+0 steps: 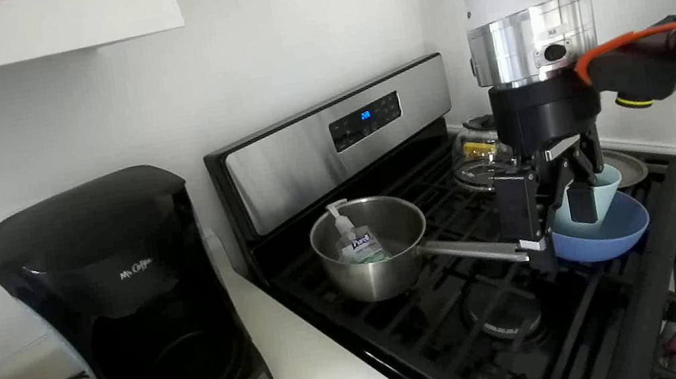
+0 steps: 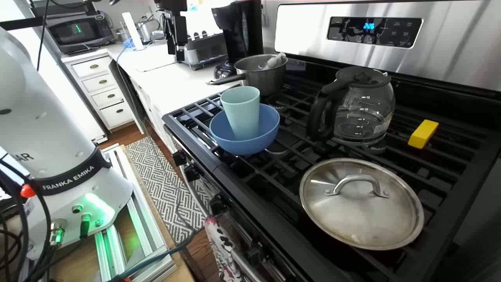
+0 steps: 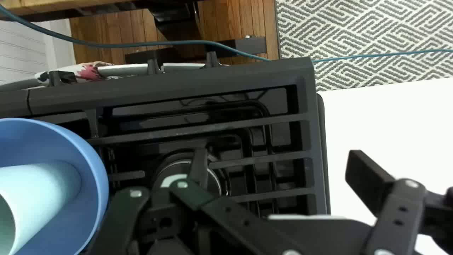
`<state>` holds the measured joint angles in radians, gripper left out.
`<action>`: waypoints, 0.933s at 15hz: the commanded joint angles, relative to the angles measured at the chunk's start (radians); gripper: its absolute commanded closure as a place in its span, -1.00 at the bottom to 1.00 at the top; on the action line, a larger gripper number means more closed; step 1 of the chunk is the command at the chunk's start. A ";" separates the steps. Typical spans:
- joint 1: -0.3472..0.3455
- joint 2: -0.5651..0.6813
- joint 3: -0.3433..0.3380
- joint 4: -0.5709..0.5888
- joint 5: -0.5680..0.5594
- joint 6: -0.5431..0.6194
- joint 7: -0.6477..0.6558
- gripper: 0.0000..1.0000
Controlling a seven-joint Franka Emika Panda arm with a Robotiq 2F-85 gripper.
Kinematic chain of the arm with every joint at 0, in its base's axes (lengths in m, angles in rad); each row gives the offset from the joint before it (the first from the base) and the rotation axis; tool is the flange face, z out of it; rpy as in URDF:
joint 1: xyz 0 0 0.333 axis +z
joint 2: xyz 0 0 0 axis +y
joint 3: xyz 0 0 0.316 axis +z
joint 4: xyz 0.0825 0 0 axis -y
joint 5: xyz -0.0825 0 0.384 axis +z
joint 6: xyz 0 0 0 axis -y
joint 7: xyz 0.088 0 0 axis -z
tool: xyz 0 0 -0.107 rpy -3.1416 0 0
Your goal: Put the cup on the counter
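The pale blue cup (image 2: 242,113) leans in the darker blue bowl (image 2: 268,131) on the black stove grates. In an exterior view the gripper partly covers the cup (image 1: 607,182). In the wrist view the cup (image 3: 39,198) lies at the left edge, its mouth cut off. The white counter (image 1: 323,371) adjoins the stove; it also shows in the wrist view (image 3: 389,120). My gripper (image 1: 556,216) points down, open and empty, apart from the cup. In the wrist view its fingers (image 3: 276,198) are spread wide over the stove's counter-side edge.
A steel pot (image 1: 376,278) holding a sanitizer bottle (image 1: 362,245) sits on the stove, its handle reaching toward my gripper. A coffee maker (image 1: 120,271) and toaster (image 2: 205,49) stand on the counter. The glass carafe (image 2: 364,105), yellow block (image 2: 423,134) and lid (image 2: 360,219) are on the stove.
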<state>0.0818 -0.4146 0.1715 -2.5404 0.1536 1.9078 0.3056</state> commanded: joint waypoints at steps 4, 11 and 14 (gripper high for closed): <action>0.004 0.000 -0.004 0.002 -0.002 -0.003 0.001 -1.00; -0.100 -0.081 -0.068 0.027 -0.027 0.121 0.107 -1.00; -0.177 -0.144 -0.103 0.020 -0.061 0.142 0.147 -1.00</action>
<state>-0.0384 -0.4813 0.0946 -2.5039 0.1273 2.0326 0.3957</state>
